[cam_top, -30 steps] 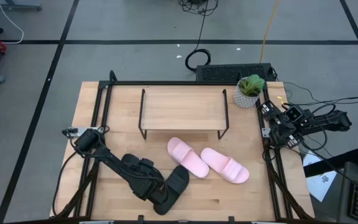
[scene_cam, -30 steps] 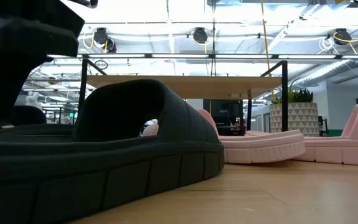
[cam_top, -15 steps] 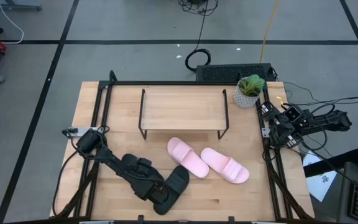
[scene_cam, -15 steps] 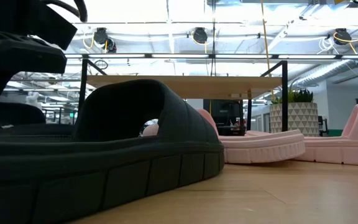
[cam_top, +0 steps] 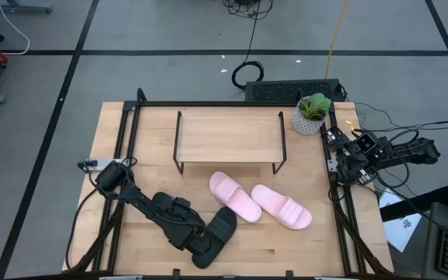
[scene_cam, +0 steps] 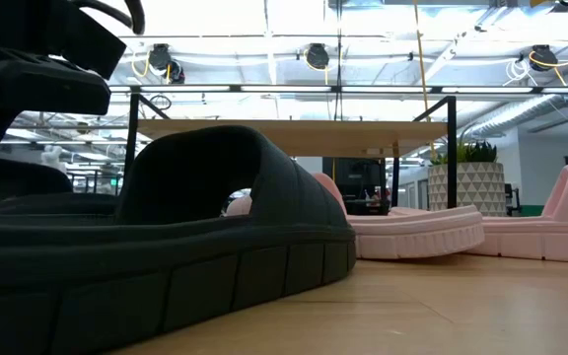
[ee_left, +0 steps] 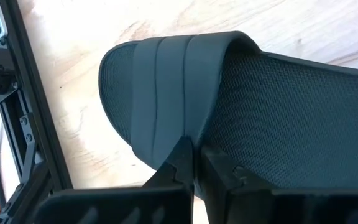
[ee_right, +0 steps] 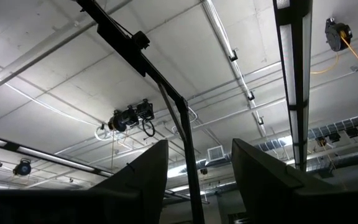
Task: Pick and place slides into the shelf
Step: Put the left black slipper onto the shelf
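A black slide (cam_top: 222, 228) lies on its sole at the table's near edge. It fills the lower left of the low view (scene_cam: 215, 227), its wide strap (ee_left: 166, 81) arching over the mesh footbed. My left gripper (ee_left: 194, 163) is shut at the strap's side and shows in the high view (cam_top: 198, 247). Two pink slides (cam_top: 236, 196) (cam_top: 283, 208) lie flat at mid-table. The shelf (cam_top: 229, 134) stands behind them on thin black legs. My right gripper (ee_right: 199, 168) is parked open at the table's right edge, pointing up at the ceiling. My left gripper pinches the black slide where the strap's edge (ee_left: 188, 134) meets the sole's side, one finger on the strap's outer face and one (ee_left: 219, 163) over the footbed. The fingers slant down from the table's left. The slide lies flat on the table.
A potted plant (cam_top: 312, 113) stands at the far right corner beside the shelf. Black frame rails (cam_top: 123, 155) run along the table's left and right sides. Bare wood lies between the black slide and the shelf's left legs.
In the low view, the dark parts of my left gripper above the black slide's left end have shifted between the earliest frame and the later two. The slide has stayed where it was.
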Motion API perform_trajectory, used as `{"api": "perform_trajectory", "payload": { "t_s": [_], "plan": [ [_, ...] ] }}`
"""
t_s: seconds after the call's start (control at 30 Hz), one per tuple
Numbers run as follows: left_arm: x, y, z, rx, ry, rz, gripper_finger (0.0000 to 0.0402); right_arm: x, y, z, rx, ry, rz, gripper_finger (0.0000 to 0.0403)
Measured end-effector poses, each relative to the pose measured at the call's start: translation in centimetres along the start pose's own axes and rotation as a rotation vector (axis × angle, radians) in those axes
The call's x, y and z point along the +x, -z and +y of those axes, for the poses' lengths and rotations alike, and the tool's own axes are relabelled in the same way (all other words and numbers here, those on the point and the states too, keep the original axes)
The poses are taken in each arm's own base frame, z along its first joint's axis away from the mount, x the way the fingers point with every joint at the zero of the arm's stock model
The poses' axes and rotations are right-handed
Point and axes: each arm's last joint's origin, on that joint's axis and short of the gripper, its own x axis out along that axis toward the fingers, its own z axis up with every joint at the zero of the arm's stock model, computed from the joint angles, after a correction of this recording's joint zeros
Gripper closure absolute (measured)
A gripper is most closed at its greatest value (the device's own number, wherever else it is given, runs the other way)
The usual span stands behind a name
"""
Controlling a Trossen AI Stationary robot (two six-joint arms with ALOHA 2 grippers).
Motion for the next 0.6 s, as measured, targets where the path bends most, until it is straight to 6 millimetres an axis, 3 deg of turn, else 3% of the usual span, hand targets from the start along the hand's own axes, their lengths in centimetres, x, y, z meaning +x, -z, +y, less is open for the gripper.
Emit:
{"api": "perform_trajectory", "payload": {
  "t_s": [0.3,0.6],
  "plan": [
    [-3.2,-0.3,0.5,-0.003,0.092,0.005,0.0400,0.0,0.0,0.0,0.000,0.000,0.000,0.0234],
    [-6.1,1.1,1.9,0.075,0.206,0.019,0.0401,0.0,0.0,0.0,0.001,0.001,0.004,0.0234]
  ]
}}
